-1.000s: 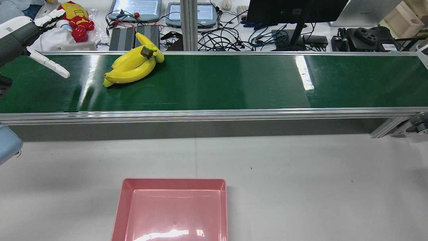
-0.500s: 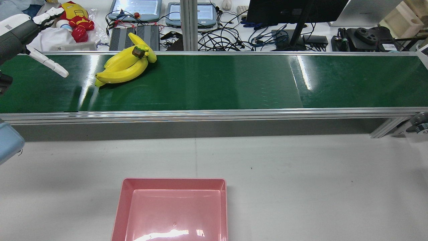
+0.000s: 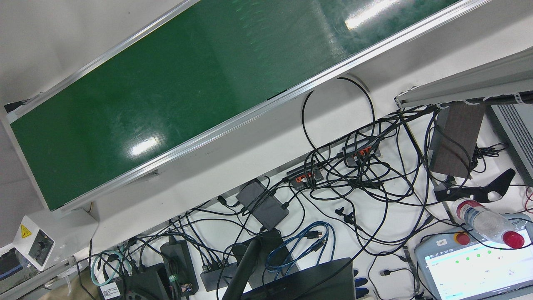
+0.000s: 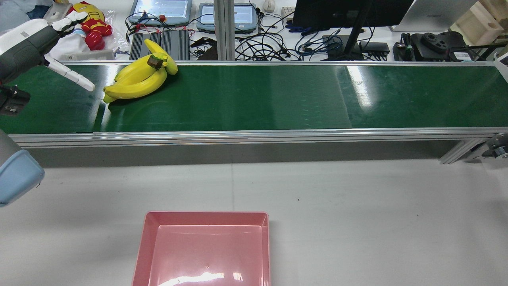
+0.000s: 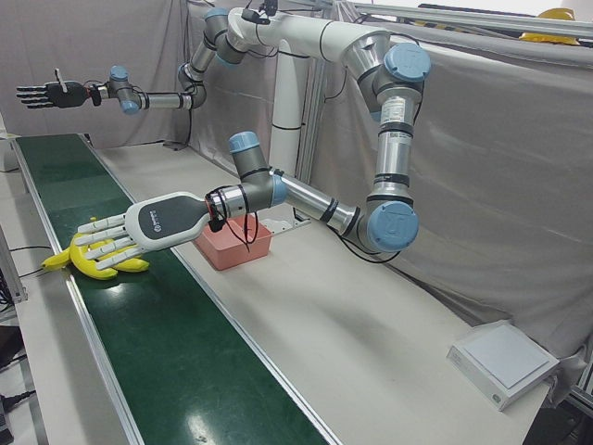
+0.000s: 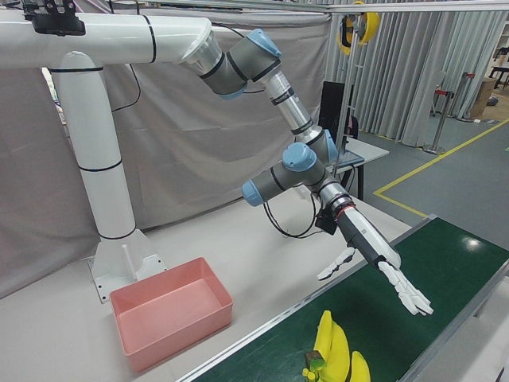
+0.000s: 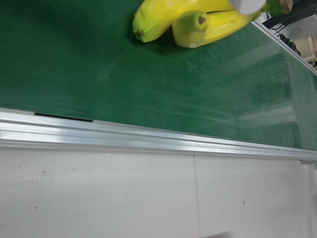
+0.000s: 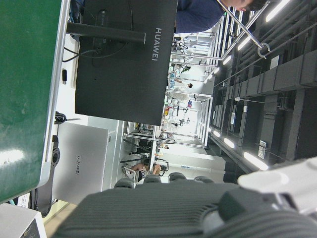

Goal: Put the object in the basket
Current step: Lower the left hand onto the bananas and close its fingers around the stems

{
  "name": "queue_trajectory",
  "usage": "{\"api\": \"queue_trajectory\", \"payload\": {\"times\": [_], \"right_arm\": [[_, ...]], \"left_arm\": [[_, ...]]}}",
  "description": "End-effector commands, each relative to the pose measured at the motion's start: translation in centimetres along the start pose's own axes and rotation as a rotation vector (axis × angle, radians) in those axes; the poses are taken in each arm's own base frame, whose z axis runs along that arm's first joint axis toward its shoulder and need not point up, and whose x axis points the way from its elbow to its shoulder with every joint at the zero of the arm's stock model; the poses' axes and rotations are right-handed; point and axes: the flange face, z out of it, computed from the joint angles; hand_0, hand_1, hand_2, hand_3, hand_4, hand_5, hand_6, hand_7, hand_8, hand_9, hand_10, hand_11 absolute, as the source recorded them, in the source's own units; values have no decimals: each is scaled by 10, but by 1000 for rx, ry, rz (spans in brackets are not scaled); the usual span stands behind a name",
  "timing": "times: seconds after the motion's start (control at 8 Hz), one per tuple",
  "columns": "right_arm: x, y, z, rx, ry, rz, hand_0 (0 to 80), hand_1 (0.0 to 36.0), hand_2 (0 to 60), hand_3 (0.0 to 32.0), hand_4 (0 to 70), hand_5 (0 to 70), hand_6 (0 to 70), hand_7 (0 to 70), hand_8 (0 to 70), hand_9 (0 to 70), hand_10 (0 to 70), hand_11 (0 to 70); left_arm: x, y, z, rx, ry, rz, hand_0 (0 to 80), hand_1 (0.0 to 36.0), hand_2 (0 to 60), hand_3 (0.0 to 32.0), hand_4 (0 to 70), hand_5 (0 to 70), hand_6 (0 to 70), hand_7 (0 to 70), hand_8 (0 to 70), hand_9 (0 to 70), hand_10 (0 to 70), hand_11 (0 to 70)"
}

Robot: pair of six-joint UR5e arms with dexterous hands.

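A bunch of yellow bananas (image 4: 135,81) lies on the green conveyor belt (image 4: 258,95) near its far left end. My left hand (image 4: 37,43) hovers just left of the bunch, open, fingers spread and holding nothing. In the left-front view the left hand (image 5: 139,227) is over the bananas (image 5: 102,260). The right-front view shows it (image 6: 386,259) above and beyond the bananas (image 6: 334,354). The banana tips (image 7: 188,17) fill the top of the left hand view. My right hand (image 5: 42,95) is raised far down the belt, open and empty. The pink basket (image 4: 202,222) sits empty on the white table.
The belt has raised aluminium rails (image 4: 254,137) along both sides. Beyond it are cables, a monitor (image 4: 349,12), tablets and a red-and-yellow toy (image 4: 91,24). The basket (image 5: 232,243) stands close to the white pedestal (image 6: 103,207). A white box (image 5: 500,362) lies on the table's near right corner in the left-front view.
The bananas have travelled left along the belt toward my left hand. The left hand has shifted slightly right, closer to the bunch, still open.
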Motion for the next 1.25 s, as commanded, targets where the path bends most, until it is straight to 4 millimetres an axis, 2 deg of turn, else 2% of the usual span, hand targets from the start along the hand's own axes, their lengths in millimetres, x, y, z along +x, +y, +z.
{"api": "queue_trajectory", "payload": {"times": [0.0,0.12,0.38,0.62,1.0,1.12], "right_arm": [[0,0,0,0,0,1,0,0,0,0,0,0,0,0,0,0,0,0],[0,0,0,0,0,-1,0,0,0,0,0,0,0,0,0,0,0,0],[0,0,0,0,0,-1,0,0,0,0,0,0,0,0,0,0,0,0],[0,0,0,0,0,-1,0,0,0,0,0,0,0,0,0,0,0,0],[0,0,0,0,0,1,0,0,0,0,0,0,0,0,0,0,0,0],[0,0,0,0,0,-1,0,0,0,0,0,0,0,0,0,0,0,0]], "left_arm": [[-5,25,2,12,8,-1,668,186,0,36,67,75,0,21,57,65,0,3],[-13,26,5,26,3,3,683,193,0,26,74,90,0,23,57,66,0,7],[-24,28,18,40,-9,9,685,197,0,28,76,92,0,23,60,69,0,12],[-35,40,44,42,-26,15,662,196,0,30,70,83,0,22,61,69,0,14],[-57,30,60,55,-43,24,652,196,0,32,69,88,0,22,60,72,0,19],[-59,29,62,54,-42,24,655,195,0,30,73,92,0,23,62,72,0,17]]}}
